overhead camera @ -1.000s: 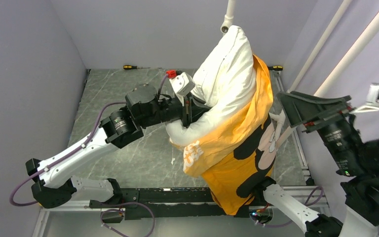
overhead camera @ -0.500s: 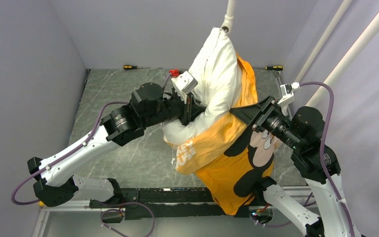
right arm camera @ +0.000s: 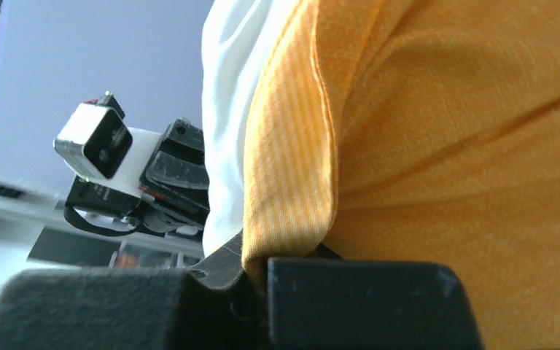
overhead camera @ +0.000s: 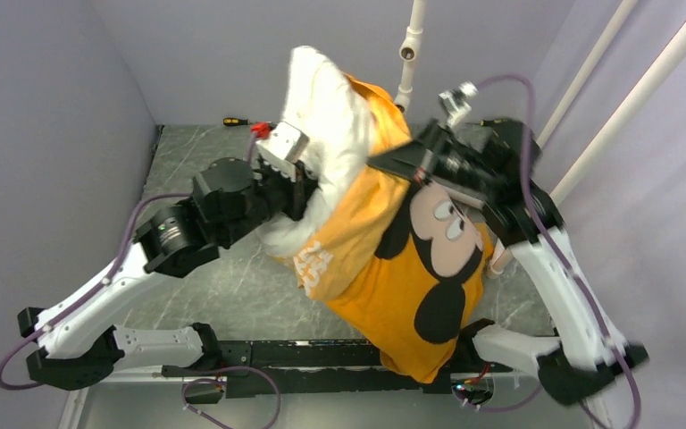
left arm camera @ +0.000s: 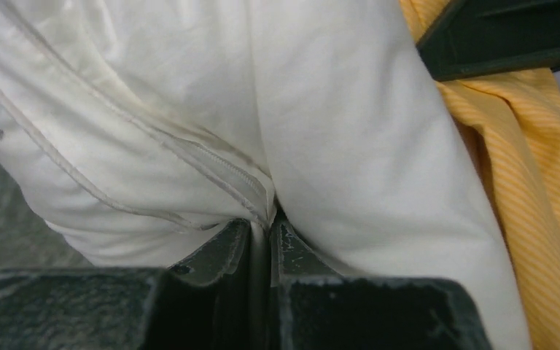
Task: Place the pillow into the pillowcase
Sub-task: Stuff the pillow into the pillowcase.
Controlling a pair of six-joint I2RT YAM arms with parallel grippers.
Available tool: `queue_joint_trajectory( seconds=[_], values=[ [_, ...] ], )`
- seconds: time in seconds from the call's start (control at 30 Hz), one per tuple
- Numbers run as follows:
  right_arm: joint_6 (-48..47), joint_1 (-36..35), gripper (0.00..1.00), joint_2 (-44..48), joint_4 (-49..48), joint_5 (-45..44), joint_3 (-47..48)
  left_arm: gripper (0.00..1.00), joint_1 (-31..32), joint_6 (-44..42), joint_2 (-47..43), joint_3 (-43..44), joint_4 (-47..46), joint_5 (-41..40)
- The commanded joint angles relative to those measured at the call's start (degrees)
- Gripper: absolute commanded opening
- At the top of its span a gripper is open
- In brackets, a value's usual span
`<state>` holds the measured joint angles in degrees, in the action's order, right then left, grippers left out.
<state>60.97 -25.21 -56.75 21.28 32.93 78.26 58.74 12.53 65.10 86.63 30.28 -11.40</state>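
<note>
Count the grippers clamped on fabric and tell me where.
2. The left gripper is shut on the pillow at a seam; the right gripper is shut on the pillowcase at its hem. Neither is hidden.

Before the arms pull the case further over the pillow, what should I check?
1. Left pincer shut on pillow: ok.
2. Right pincer shut on case hem: ok.
3. Pillow's lower part inside case: ok.
4. Pillow fully covered: not ok, its white top end sticks out.
5. Case bottom free of base rail: cannot tell.
</note>
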Motion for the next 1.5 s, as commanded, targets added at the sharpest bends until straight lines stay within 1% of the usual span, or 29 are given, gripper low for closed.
queue_joint_trajectory(
  seconds=[0.0, 0.1, 0.13, 0.17, 0.2, 0.27, 0.3, 0.37, 0.43, 0.47, 0.57, 0.63, 0.7, 0.77, 0.83, 0.9, 0.97, 1.0, 1.07, 1.17, 1.3, 1.37, 1.47],
  values=[
    [3.6, -6.5, 0.0, -15.0, -33.9, 13.9, 20.1, 0.0, 1.7, -0.8, -3.7, 3.2, -1.3, -3.7],
    [-4.6, -14.2, 0.0, -27.1, -24.9, 16.1, 38.6, 0.0, 1.6, -4.3, -7.8, 3.9, -3.4, -5.9],
    [-5.1, -15.6, 0.0, -31.4, -23.6, 18.1, 46.6, 0.0, 1.6, -6.0, -8.6, 5.1, -3.4, -6.4],
    [-3.8, -16.5, 0.0, -35.1, -24.2, 19.7, 50.9, 0.0, 1.6, -7.5, -9.1, 6.8, -3.0, -7.3],
    [-1.9, -16.8, 0.0, -37.8, -26.1, 21.0, 53.4, 0.0, 1.6, -9.1, -9.1, 9.1, -2.2, -7.9],
    [1.8, -17.1, 0.0, -40.6, -32.0, 21.4, 54.7, 0.0, 1.6, -12.8, -7.8, 15.0, 0.2, -7.8],
    [2.2, -17.0, 0.0, -41.4, -32.8, 20.6, 55.2, 0.0, 1.6, -15.2, -6.8, 17.9, 1.6, -7.4],
    [0.6, -16.8, 0.0, -42.7, -31.4, 19.9, 57.4, 0.0, 1.6, -17.9, -3.8, 24.8, 4.6, -7.6],
    [0.1, -16.6, 0.0, -42.8, -31.2, 19.1, 57.2, 0.0, 1.6, -20.1, -0.6, 30.6, 6.4, -8.2],
    [0.1, -16.4, 0.0, -41.6, -32.2, 18.8, 55.2, 0.0, 1.6, -21.7, 1.5, 32.7, 6.6, -8.0],
    [-3.3, -15.7, 0.0, -36.8, -30.0, 16.7, 47.0, 0.0, 1.6, -24.9, 6.9, 36.5, 5.6, -6.3],
    [-7.2, -14.6, 0.0, -32.7, -25.0, 13.9, 41.0, 0.0, 1.7, -25.5, 12.1, 40.7, 8.0, -4.6],
    [-9.3, -13.2, 0.0, -27.7, -22.3, 11.4, 33.3, 0.0, 1.6, -25.6, 16.8, 41.9, 10.6, -3.5],
    [-9.2, -11.1, 0.0, -21.9, -21.5, 9.0, 22.1, 0.0, 1.6, -24.7, 19.3, 37.8, 10.2, -4.0],
    [-8.6, -8.2, 0.0, -15.2, -20.5, 6.0, 13.0, 0.0, 1.6, -22.6, 20.0, 31.3, 8.7, -3.1],
    [-7.9, -5.7, 0.0, -8.7, -15.6, 2.1, 5.7, 0.0, 1.6, -19.4, 19.4, 24.0, 6.6, -4.0],
    [-7.2, -3.4, 0.0, -3.8, -12.7, 0.5, 1.0, 0.0, 1.6, -16.6, 18.3, 16.6, 4.4, -4.1],
    [-6.8, -2.8, 0.0, -1.8, -12.9, 0.7, -0.7, 0.0, 1.6, -15.5, 18.1, 14.0, 3.8, -4.3],
    [-4.9, -1.9, 0.0, 0.4, -14.3, 3.1, -2.2, 0.0, 1.7, -13.0, 18.5, 10.5, 4.5, -3.7],
    [-2.6, -1.6, 0.0, 1.6, -16.8, 6.2, -1.2, 0.0, 1.6, -9.1, 20.5, 6.9, 5.9, -1.9],
    [-0.8, -1.2, 0.0, 3.3, -19.9, 7.4, 1.4, 0.0, 1.6, -6.2, 20.5, 0.6, 5.1, -4.1],
    [-2.1, -1.0, 0.0, 4.1, -17.6, 5.8, 4.0, 0.0, 1.7, -5.5, 20.0, -1.8, 5.6, -7.5],
    [-6.0, -0.9, 0.0, 5.3, -12.8, 2.2, 8.0, 0.0, 1.6, -4.5, 19.8, 0.6, 11.4, -14.9]
  ],
)
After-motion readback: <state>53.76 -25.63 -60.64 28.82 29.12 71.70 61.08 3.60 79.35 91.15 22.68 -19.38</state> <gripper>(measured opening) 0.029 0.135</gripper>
